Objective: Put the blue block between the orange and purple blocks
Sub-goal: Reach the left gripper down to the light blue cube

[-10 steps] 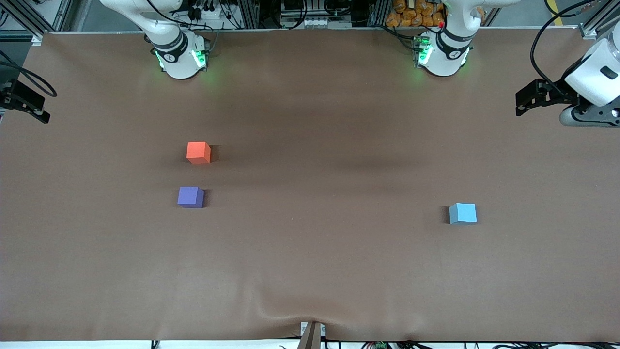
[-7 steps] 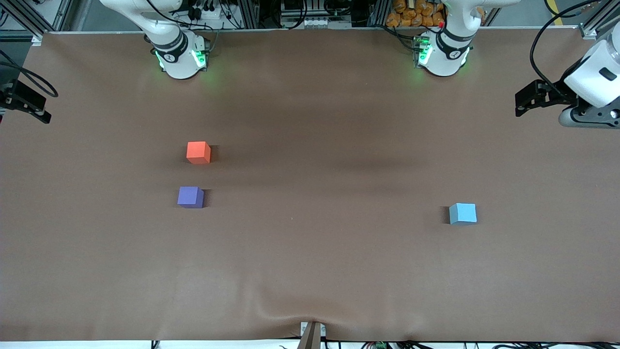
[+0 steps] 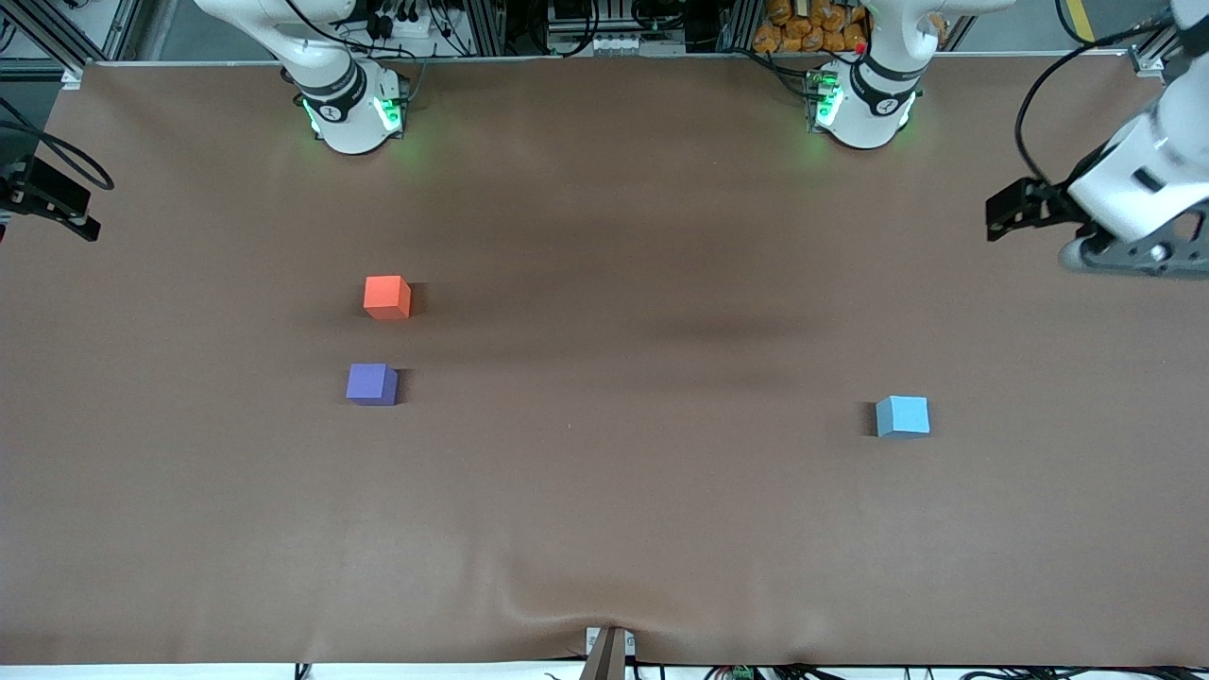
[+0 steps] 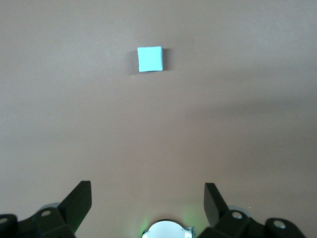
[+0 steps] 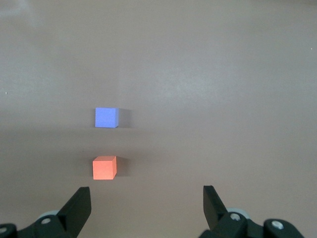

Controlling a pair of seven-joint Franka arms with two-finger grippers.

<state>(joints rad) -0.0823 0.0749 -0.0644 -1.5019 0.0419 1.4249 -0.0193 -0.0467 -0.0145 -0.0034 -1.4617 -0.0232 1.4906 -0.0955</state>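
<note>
The blue block [image 3: 902, 416] lies on the brown table toward the left arm's end; it also shows in the left wrist view [image 4: 150, 59]. The orange block [image 3: 387, 297] and the purple block [image 3: 371, 384] lie toward the right arm's end, the purple one nearer to the front camera, with a gap of about one cube between them. Both show in the right wrist view, orange [image 5: 104, 167] and purple [image 5: 106, 117]. My left gripper [image 3: 1015, 210] is up over the table's end, open and empty [image 4: 147, 188]. My right gripper [image 3: 47, 198] is up over the table's other end, open and empty [image 5: 146, 191].
The brown table cover [image 3: 604, 491] has a wrinkle at its front edge near a small bracket [image 3: 609, 652]. The two arm bases [image 3: 354, 109] [image 3: 864, 99] stand along the back edge.
My left arm's hand has shifted a little inward over the table and turned slightly. The right arm and the three blocks have not moved.
</note>
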